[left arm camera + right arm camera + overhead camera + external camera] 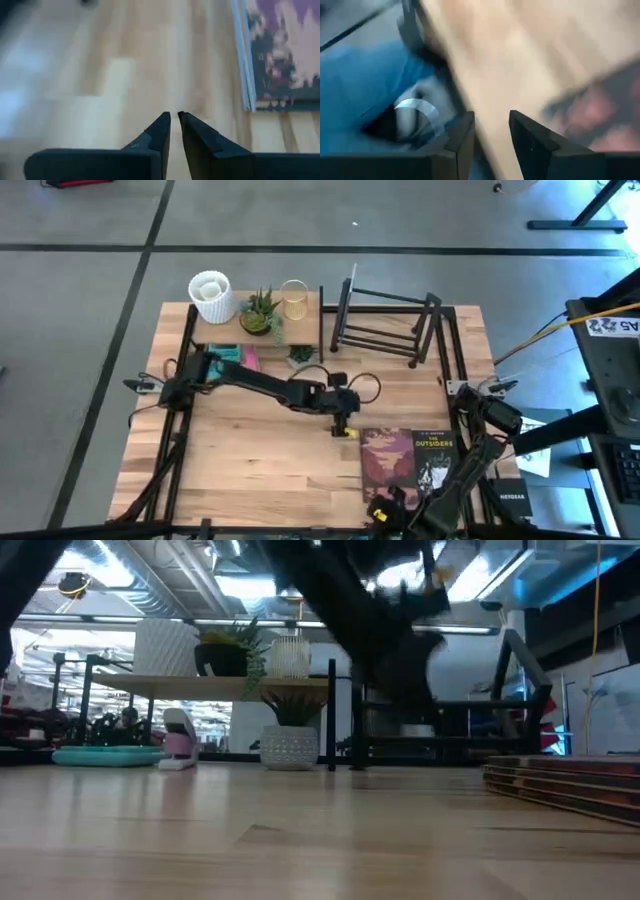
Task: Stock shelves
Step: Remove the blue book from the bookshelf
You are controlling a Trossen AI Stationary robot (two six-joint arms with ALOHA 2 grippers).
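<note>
The left gripper (174,120), fingers nearly together on nothing, hangs over bare desk (260,470). Just beside it lies a stack of books (408,463), flat and not yet shelved. Well beyond the gripper, the wooden shelf (255,330) carries a white ribbed pot (211,295), a succulent (260,311) and a glass jar (295,298); the black bar rack (388,328) next to it looks empty. So stocking seems partly done. The right gripper (490,125), fingers slightly apart and empty, waits past the books at the desk's edge. The low view shows another white pot (290,747) and a pink item (178,743) under the shelf board.
</note>
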